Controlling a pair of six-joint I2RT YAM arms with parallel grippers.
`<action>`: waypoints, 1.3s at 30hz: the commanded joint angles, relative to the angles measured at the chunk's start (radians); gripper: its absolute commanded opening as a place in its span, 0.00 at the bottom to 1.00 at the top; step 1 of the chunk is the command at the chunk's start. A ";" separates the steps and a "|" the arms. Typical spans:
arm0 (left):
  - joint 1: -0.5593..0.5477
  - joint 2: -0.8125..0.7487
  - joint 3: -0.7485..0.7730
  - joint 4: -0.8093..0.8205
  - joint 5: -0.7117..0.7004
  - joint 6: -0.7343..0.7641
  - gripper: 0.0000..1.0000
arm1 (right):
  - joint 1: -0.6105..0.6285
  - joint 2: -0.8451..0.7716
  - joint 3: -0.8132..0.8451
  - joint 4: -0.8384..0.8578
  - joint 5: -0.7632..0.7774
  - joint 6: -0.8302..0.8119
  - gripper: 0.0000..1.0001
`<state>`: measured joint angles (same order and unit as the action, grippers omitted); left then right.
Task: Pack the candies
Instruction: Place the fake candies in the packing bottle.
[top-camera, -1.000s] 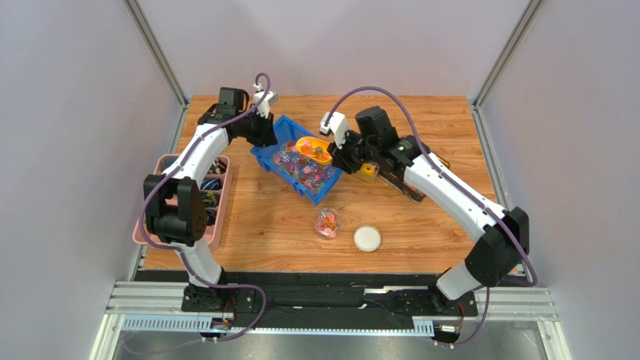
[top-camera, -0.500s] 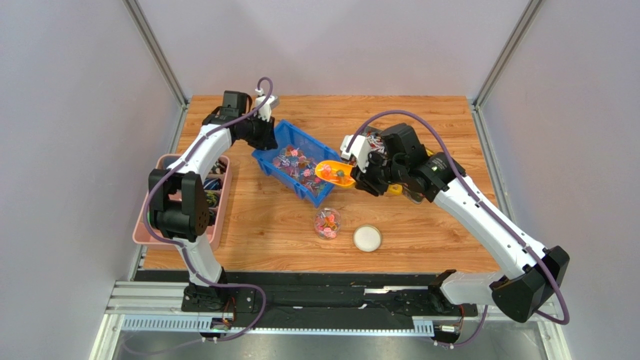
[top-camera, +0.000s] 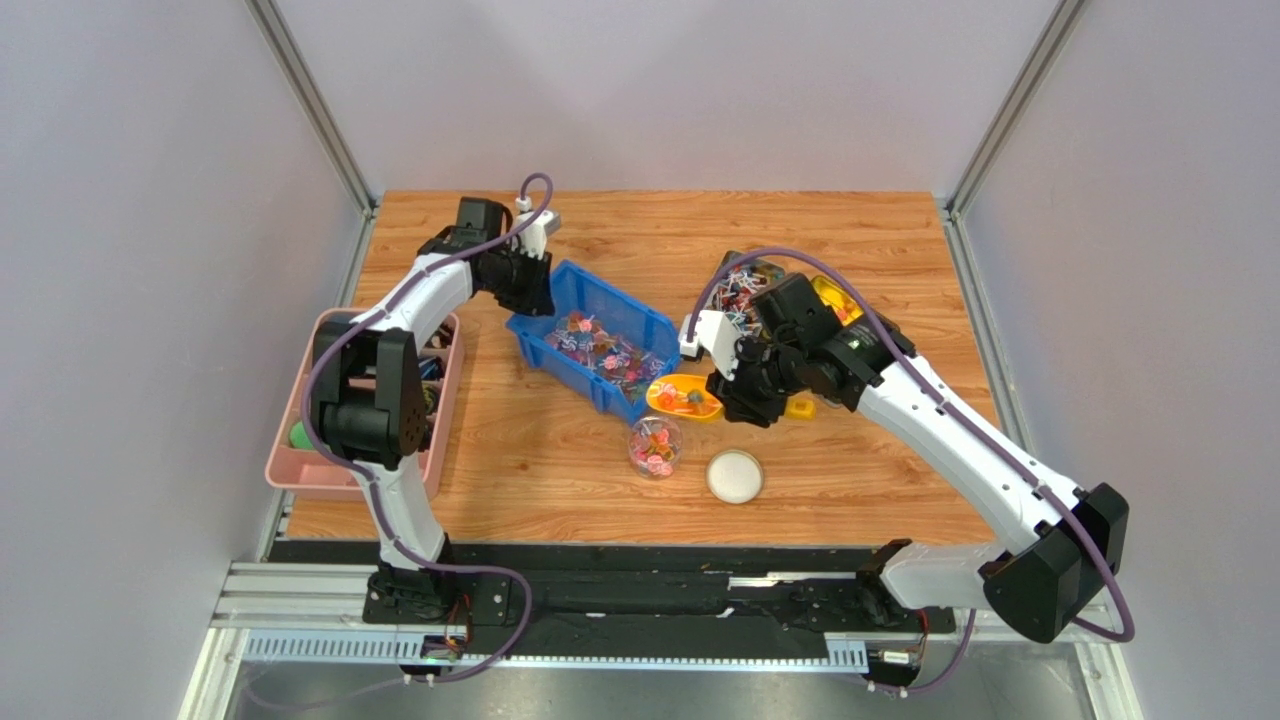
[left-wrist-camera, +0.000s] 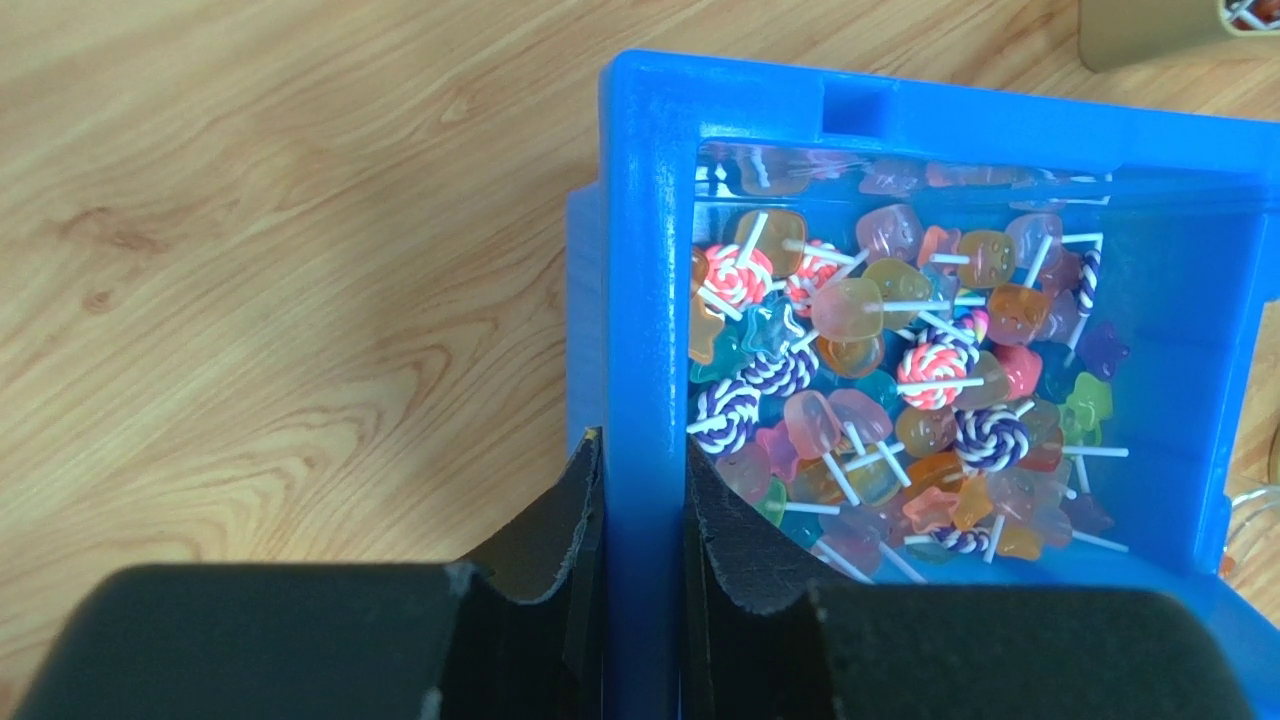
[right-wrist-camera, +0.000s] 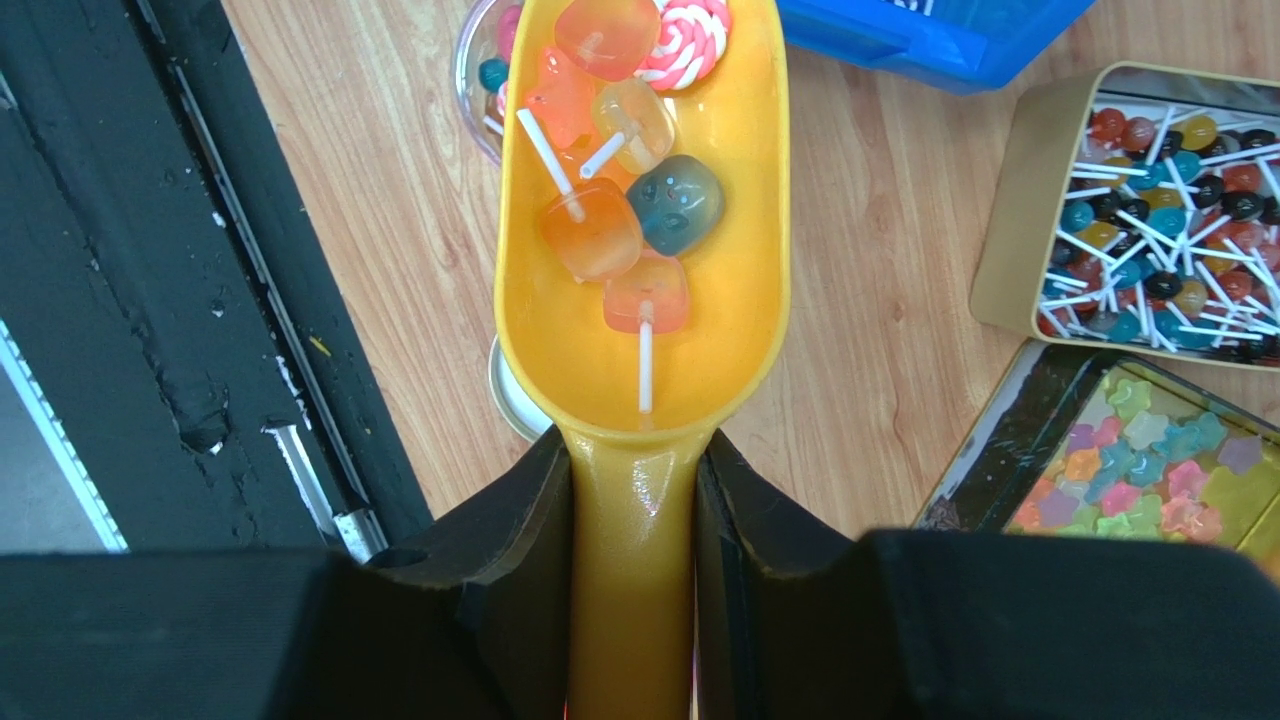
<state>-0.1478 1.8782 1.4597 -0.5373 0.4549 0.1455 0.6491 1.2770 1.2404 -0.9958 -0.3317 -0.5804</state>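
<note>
The candies (left-wrist-camera: 887, 390) are small coloured lollipops heaped in a blue bin (left-wrist-camera: 646, 180) at the table's middle (top-camera: 529, 324). My left gripper (left-wrist-camera: 643, 446) is shut on the bin's left wall, one finger inside and one outside; from the top it shows at the bin's far-left corner (top-camera: 519, 278). My right gripper (right-wrist-camera: 636, 443) is shut on the handle of a yellow scoop (right-wrist-camera: 721, 300) that carries several candies (right-wrist-camera: 624, 210). The scoop (top-camera: 684, 398) hovers just above and right of a small clear jar (top-camera: 654, 446) partly filled with candies. In the right wrist view the jar (right-wrist-camera: 484, 60) lies under the scoop's tip.
A white round lid (top-camera: 735, 477) lies right of the jar. A pink basket (top-camera: 323, 450) stands at the left edge. A gold tin of lollipops (right-wrist-camera: 1142, 195) and a black tray of star sweets (right-wrist-camera: 1142, 465) lie to the right. A black rail (right-wrist-camera: 196, 300) runs along the near edge.
My right arm has carried the loaded scoop out of the blue bin and toward the near side, to just beside the jar. My left gripper keeps its hold on the bin wall.
</note>
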 joint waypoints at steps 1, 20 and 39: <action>0.005 -0.019 -0.004 0.063 0.091 -0.080 0.00 | 0.029 0.013 -0.016 -0.015 -0.006 -0.029 0.00; 0.005 0.001 -0.058 0.137 -0.068 -0.083 0.00 | 0.090 0.081 -0.021 -0.101 0.131 -0.067 0.00; 0.048 0.061 0.019 0.128 -0.193 -0.092 0.00 | 0.149 0.185 0.070 -0.158 0.253 -0.075 0.00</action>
<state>-0.1375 1.9049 1.4181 -0.4294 0.3035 0.0719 0.7837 1.4525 1.2526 -1.1320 -0.1169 -0.6430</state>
